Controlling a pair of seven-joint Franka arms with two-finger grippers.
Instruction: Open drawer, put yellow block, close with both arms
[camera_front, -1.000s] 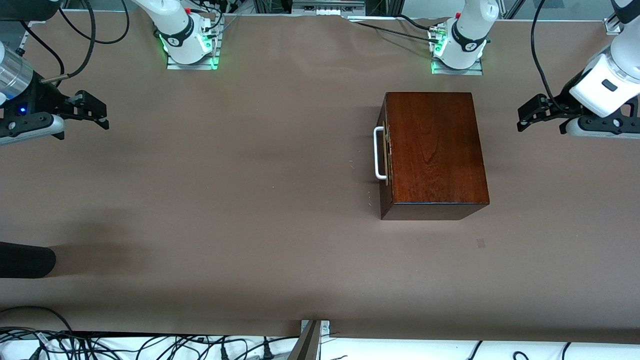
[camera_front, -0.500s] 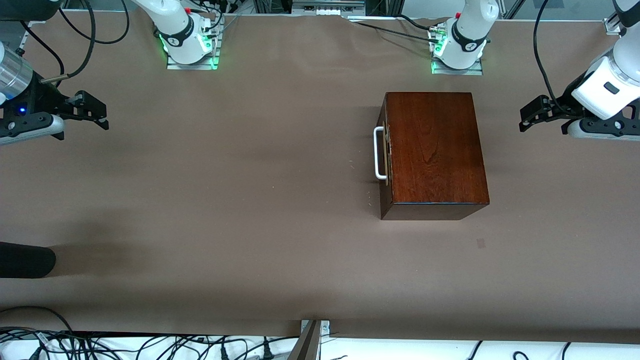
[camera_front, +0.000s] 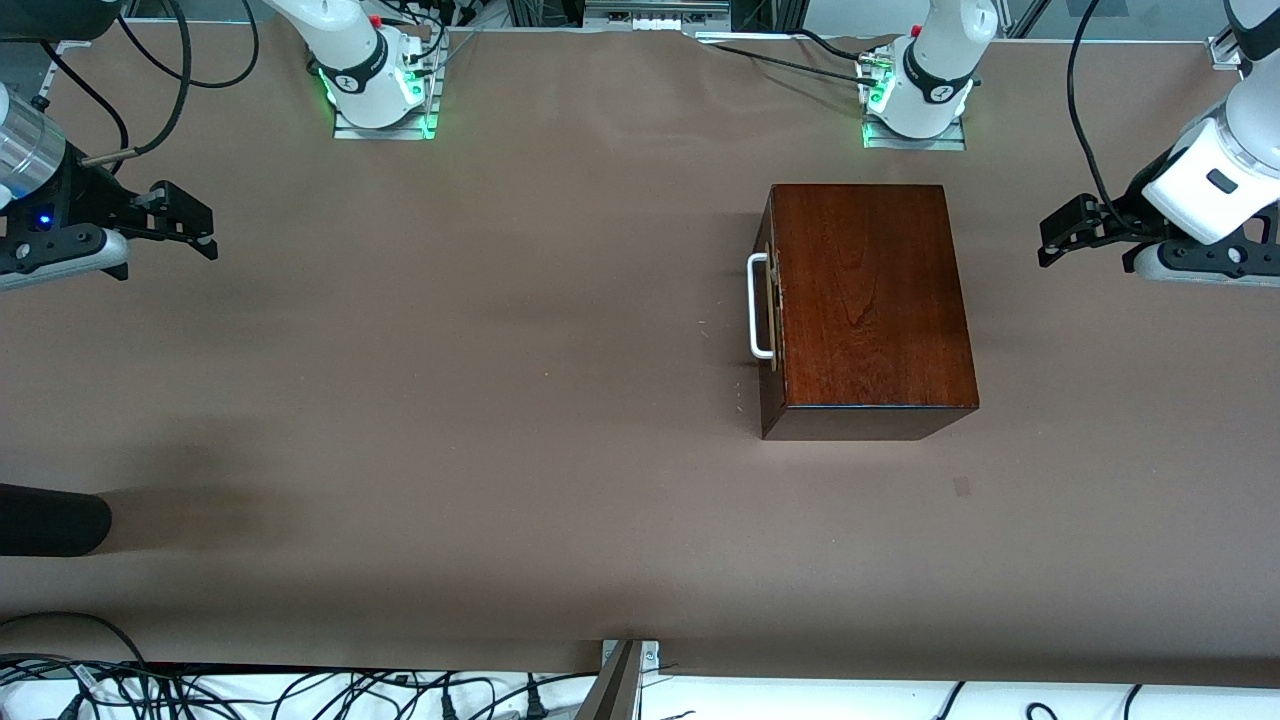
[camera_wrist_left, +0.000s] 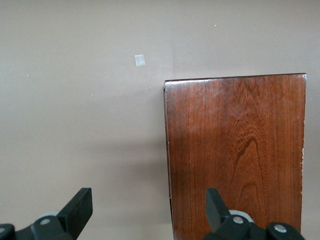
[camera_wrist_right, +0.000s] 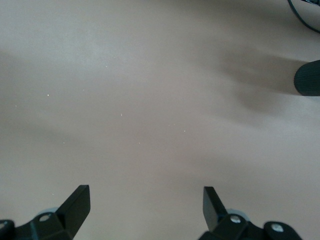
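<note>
A glossy dark-wood box (camera_front: 868, 300) sat closed on the brown tabletop (camera_front: 450, 400), toward the left arm's end, its long axis running from the robots' bases toward the front camera. The drawer (camera_front: 769, 310) was shut flush in the box's face, that face turned toward the right arm's end of the tabletop; its white U-shaped bar handle (camera_front: 757, 305) stood out from the dark reddish-brown front, the bar parallel to the box's long edges. The box top showed polished reddish grain with sharp, square corners, seen close in the left wrist view (camera_wrist_left: 235, 155). The tabletop covering was matte and smooth, with a small pale square patch (camera_front: 961, 487) nearer the front camera than the box.

The left pincer (camera_front: 1052, 232) hung over the tabletop at the left arm's end, beside the box and apart from it, its black fingers (camera_wrist_left: 80, 207) spread wide and empty. The right pincer (camera_front: 197, 228) hung over bare tabletop at the right arm's end, fingers (camera_wrist_right: 77, 205) likewise spread wide, gripping nothing. A rounded black object (camera_front: 50, 520) jutted in at the tabletop's edge there.
</note>
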